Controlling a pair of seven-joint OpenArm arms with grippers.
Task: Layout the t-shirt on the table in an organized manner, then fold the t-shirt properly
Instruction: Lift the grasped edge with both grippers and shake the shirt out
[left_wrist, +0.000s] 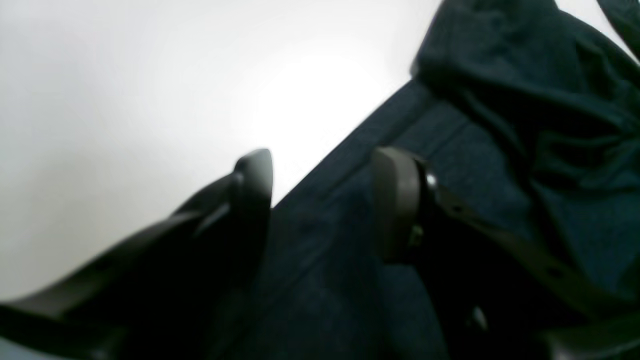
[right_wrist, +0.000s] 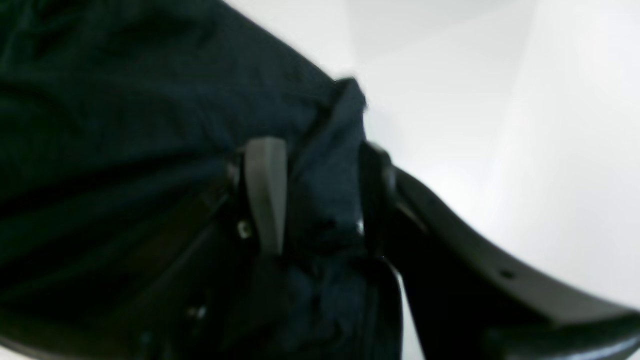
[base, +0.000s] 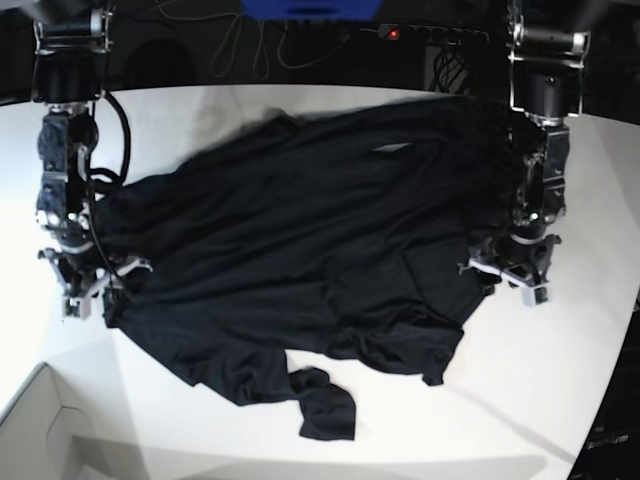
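The black t-shirt (base: 300, 240) lies rumpled across the white table (base: 560, 380), with a bunched sleeve or corner trailing toward the front. My left gripper (base: 510, 275) hovers over the shirt's right edge. In the left wrist view its jaws (left_wrist: 322, 200) stand open over a straight hem of the t-shirt (left_wrist: 500, 175), beside bare table (left_wrist: 125, 100). My right gripper (base: 95, 290) is at the shirt's left edge. Seen from the right wrist, that gripper (right_wrist: 320, 195) is open, with a loose fold of the t-shirt (right_wrist: 125, 100) standing between the fingers.
A pale cardboard box corner (base: 40, 430) sits at the front left. Cables and a power strip (base: 430, 33) run along the dark back edge. The table's curved edge passes close to the left arm on the right side.
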